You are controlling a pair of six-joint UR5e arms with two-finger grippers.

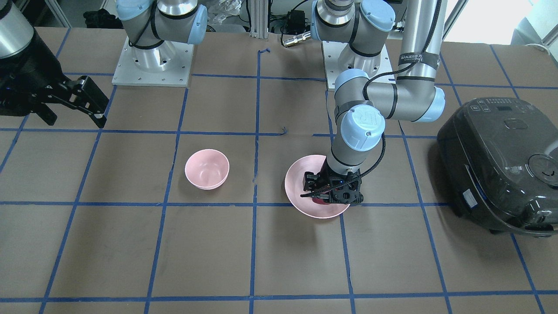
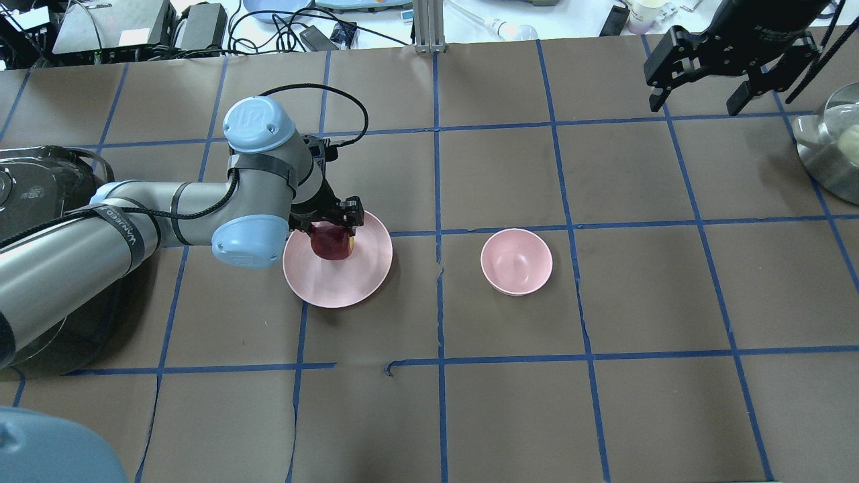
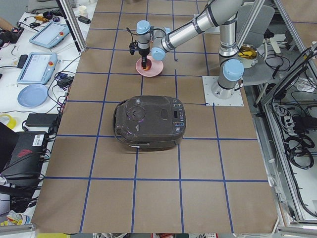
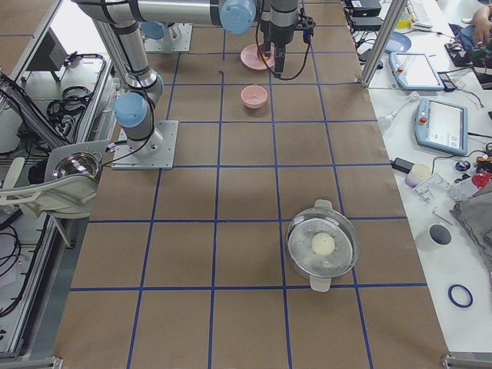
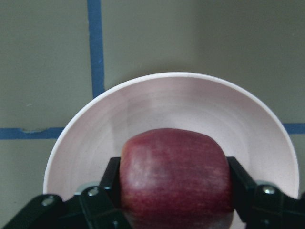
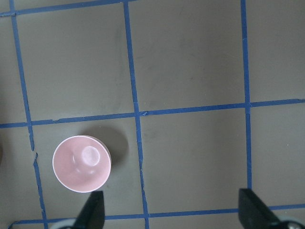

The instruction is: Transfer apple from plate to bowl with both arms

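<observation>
The dark red apple [image 2: 330, 244] sits on the wide pale pink plate [image 2: 356, 276], left of the table's middle. My left gripper [image 2: 333, 228] stands over the plate, its fingers pressed against both sides of the apple. The left wrist view shows the apple [image 5: 176, 162] held between the black fingers [image 5: 110, 177] over the plate [image 5: 190, 102]. The small deep pink bowl [image 2: 516, 261] stands empty to the right of the plate. My right gripper [image 2: 694, 104] hangs open and empty high over the far right of the table. The bowl [image 6: 81, 163] shows far below it.
A black rice cooker [image 2: 33, 188] stands at the table's left end, close beside my left arm. A steel pot with a glass lid [image 2: 832, 147] stands at the right end. Blue tape lines grid the brown table top.
</observation>
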